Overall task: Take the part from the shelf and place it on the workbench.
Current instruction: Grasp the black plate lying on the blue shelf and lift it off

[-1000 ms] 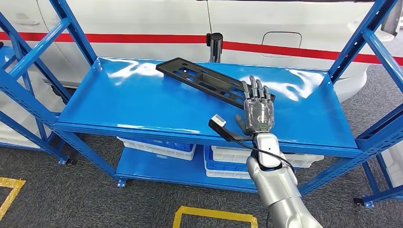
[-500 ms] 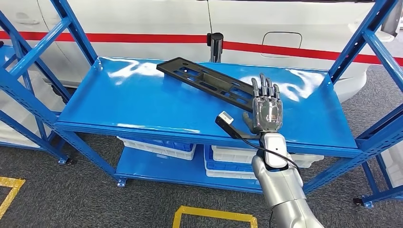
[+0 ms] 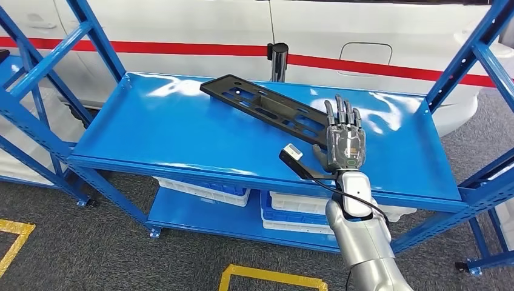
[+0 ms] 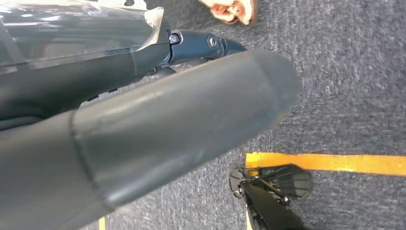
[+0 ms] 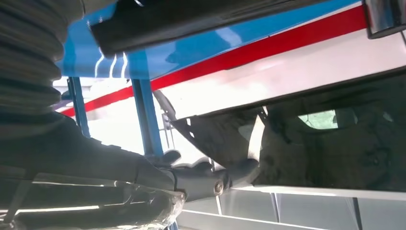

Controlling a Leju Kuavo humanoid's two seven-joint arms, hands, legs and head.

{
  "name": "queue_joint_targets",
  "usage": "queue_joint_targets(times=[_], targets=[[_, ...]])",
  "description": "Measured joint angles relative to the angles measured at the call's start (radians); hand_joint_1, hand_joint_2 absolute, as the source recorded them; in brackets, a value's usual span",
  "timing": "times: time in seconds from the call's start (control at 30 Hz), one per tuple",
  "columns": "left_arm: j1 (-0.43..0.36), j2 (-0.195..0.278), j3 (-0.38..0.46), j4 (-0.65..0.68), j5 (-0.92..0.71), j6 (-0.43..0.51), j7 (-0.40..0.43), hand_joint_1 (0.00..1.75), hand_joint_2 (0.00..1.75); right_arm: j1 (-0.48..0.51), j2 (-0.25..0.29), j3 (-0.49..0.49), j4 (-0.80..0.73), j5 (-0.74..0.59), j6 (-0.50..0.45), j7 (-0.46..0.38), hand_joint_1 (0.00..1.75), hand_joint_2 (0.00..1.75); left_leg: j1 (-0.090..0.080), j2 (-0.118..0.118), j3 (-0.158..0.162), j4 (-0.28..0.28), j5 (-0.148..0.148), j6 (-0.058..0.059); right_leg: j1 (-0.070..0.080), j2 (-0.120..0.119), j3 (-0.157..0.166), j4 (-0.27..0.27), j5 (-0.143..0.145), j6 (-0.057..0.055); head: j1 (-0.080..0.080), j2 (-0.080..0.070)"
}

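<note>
Right hand had shifted slightly rightward along the blue shelf, fingers spread and holding nothing, tips at the near end of the black part, which lay ungrasped; lifting and placing remained.

My silver arm and dark hand

My right arm is silver, a black cable looping at the wrist; my right hand has dark fingers and a clear glossy back
</note>
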State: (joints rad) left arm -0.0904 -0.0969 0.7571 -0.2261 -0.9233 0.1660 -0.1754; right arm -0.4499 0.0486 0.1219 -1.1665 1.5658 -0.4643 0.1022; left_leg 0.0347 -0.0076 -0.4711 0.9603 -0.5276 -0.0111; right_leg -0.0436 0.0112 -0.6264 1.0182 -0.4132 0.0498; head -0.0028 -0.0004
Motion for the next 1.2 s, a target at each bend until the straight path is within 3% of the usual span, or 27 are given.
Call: queue_joint_targets(times=[0.07,0.13,0.17,0.23,0.27,0.3,0.33,0.4,0.43,0.5,0.6,0.67,0.73,0.8,0.83,0.87,0.93,0.97,1.1,1.13,1.2], targets=[[0.0,-0.002,0.0,0.0,0.0,0.0,-0.001,0.0,0.0,0.0,0.0,-0.001,-0.001,0.0,0.0,0.0,0.0,1.75,0.006,0.0,0.005,0.004,-0.01,-0.006,0.002,0.002,0.001,0.006,-0.012,-0.023,-0.009,0.0],[-0.002,-0.002,0.0,-0.001,0.0,0.0,-0.001,0.0,0.0,-0.004,0.0,-0.001,-0.003,0.0,0.0,0.0,0.0,1.75,0.011,0.003,-0.02,0.061,-0.04,-0.011,0.004,0.003,0.011,0.007,-0.02,-0.039,-0.012,0.0],[-0.004,-0.002,0.0,-0.001,0.0,0.0,-0.002,0.0,0.0,-0.004,0.001,-0.001,-0.004,0.0,0.0,0.0,0.0,1.75,0.01,0.005,-0.055,0.123,-0.063,-0.011,0.007,0.003,0.015,0.006,-0.024,-0.046,-0.013,0.0],[-0.003,-0.002,0.0,-0.001,0.0,0.0,-0.002,0.0,0.0,-0.004,0.001,-0.001,-0.004,0.001,0.0,-0.001,0.0,1.75,0.007,0.006,-0.158,0.276,-0.107,-0.008,0.017,0.003,0.022,0.007,-0.032,-0.056,-0.014,0.0],[-0.002,-0.002,0.0,-0.001,0.0,0.0,-0.002,0.0,0.0,-0.003,0.001,-0.001,-0.004,0.001,0.0,-0.002,0.0,1.75,0.005,0.006,-0.2,0.323,-0.106,-0.004,0.022,0.003,0.026,0.007,-0.036,-0.06,-0.014,0.0],[0.0,-0.002,0.0,-0.001,0.0,0.0,-0.002,0.0,0.0,-0.003,0.001,-0.001,-0.004,0.001,0.0,-0.004,0.0,1.75,0.001,0.005,-0.225,0.333,-0.084,0.004,0.028,0.004,0.031,0.007,-0.04,-0.063,-0.014,0.0],[0.0,-0.003,0.001,-0.001,-0.001,0.0,-0.002,0.0,0.0,-0.002,0.001,-0.001,-0.004,0.001,0.0,-0.005,0.0,1.75,-0.004,0.005,-0.226,0.299,-0.043,0.015,0.033,0.005,0.038,0.006,-0.045,-0.065,-0.014,0.0],[0.001,-0.001,0.002,-0.001,-0.003,0.001,-0.002,0.0,0.0,-0.003,0.001,-0.001,-0.003,0.0,0.0,-0.008,0.0,1.75,-0.02,0.006,-0.188,0.167,0.052,0.047,0.04,0.006,0.055,0.005,-0.055,-0.067,-0.012,0.0],[0.0,0.0,0.002,-0.001,-0.003,0.002,-0.002,0.0,0.0,-0.004,0.001,-0.001,-0.003,0.0,0.0,-0.009,0.0,1.75,-0.028,0.008,-0.169,0.112,0.08,0.061,0.042,0.006,0.06,0.003,-0.059,-0.065,-0.01,0.0],[0.0,0.001,0.004,-0.003,-0.004,0.002,-0.002,0.0,0.0,-0.004,0.001,-0.001,-0.002,0.0,0.0,-0.01,0.0,1.75,-0.04,0.013,-0.152,0.069,0.088,0.078,0.04,0.006,0.064,0.0,-0.065,-0.059,-0.008,0.0],[0.0,0.0,0.005,-0.003,-0.009,0.004,-0.001,0.0,0.0,-0.003,0.0,-0.002,-0.004,0.0,0.0,-0.01,0.0,1.75,-0.039,0.012,-0.126,0.036,0.097,0.082,0.043,0.001,0.064,0.003,-0.072,-0.045,-0.009,0.0],[-0.001,-0.001,0.007,-0.004,-0.014,0.005,-0.001,0.0,0.0,-0.004,-0.003,-0.004,-0.005,0.0,0.0,-0.01,0.0,1.75,-0.032,0.014,-0.101,0.01,0.105,0.081,0.044,-0.003,0.03,0.071,-0.1,-0.044,-0.007,0.0],[-0.003,-0.003,0.008,-0.004,-0.018,0.006,0.001,0.0,0.0,0.001,-0.008,-0.007,-0.005,-0.002,0.0,-0.01,0.0,1.75,-0.032,0.013,-0.093,0.007,0.101,0.081,0.038,-0.003,-0.043,0.198,-0.142,-0.041,-0.006,0.0],[-0.004,-0.005,0.009,-0.004,-0.021,0.008,0.006,0.0,0.0,0.01,-0.012,-0.01,-0.005,-0.004,0.0,-0.01,0.0,1.75,-0.032,0.01,-0.088,0.008,0.094,0.077,0.032,-0.004,-0.092,0.263,-0.148,-0.026,-0.005,0.0],[-0.004,-0.006,0.01,-0.004,-0.022,0.009,0.009,0.0,0.0,0.013,-0.013,-0.012,-0.005,-0.004,0.0,-0.011,0.0,1.75,-0.031,0.008,-0.083,0.009,0.089,0.074,0.027,-0.004,-0.088,0.237,-0.126,-0.014,-0.005,0.0],[-0.003,-0.006,0.012,-0.004,-0.022,0.011,0.011,0.0,0.0,0.014,-0.014,-0.012,-0.005,-0.005,0.0,-0.011,0.0,1.75,-0.029,0.007,-0.078,0.013,0.083,0.068,0.022,-0.006,-0.063,0.173,-0.09,0.0,-0.005,0.0],[-0.004,-0.007,0.016,-0.004,-0.022,0.013,0.015,0.0,0.0,0.014,-0.016,-0.013,-0.004,-0.01,0.002,-0.017,0.0,1.75,-0.029,0.005,-0.073,0.024,0.066,0.055,0.016,-0.012,-0.006,0.042,-0.031,0.011,-0.005,0.0],[-0.004,-0.007,0.019,-0.004,-0.023,0.014,0.015,0.0,0.0,0.014,-0.015,-0.013,-0.004,-0.013,0.005,-0.022,0.0,1.75,-0.031,0.004,-0.072,0.03,0.059,0.048,0.016,-0.013,0.013,0.005,-0.018,0.006,-0.005,0.0],[-0.003,-0.007,0.024,-0.004,-0.034,0.015,0.019,0.0,0.0,0.024,-0.006,0.002,-0.009,-0.028,0.047,-0.052,0.0,1.75,-0.026,0.005,-0.074,0.042,0.043,0.029,0.016,-0.009,0.023,-0.008,-0.018,-0.028,-0.01,0.0],[-0.002,-0.008,0.025,-0.004,-0.037,0.015,0.021,0.0,0.0,0.03,-0.001,0.011,-0.016,-0.033,0.066,-0.059,0.0,1.75,-0.023,0.005,-0.083,0.065,0.027,0.023,0.014,-0.008,0.026,-0.01,-0.019,-0.035,-0.011,0.0],[-0.002,-0.008,0.026,-0.004,-0.044,0.016,0.025,0.0,0.0,0.045,0.011,0.04,-0.03,-0.036,0.107,-0.067,0.0,1.75,-0.021,0.005,-0.136,0.175,-0.03,0.012,0.012,-0.008,0.031,-0.011,-0.023,-0.044,-0.012,0.0]])
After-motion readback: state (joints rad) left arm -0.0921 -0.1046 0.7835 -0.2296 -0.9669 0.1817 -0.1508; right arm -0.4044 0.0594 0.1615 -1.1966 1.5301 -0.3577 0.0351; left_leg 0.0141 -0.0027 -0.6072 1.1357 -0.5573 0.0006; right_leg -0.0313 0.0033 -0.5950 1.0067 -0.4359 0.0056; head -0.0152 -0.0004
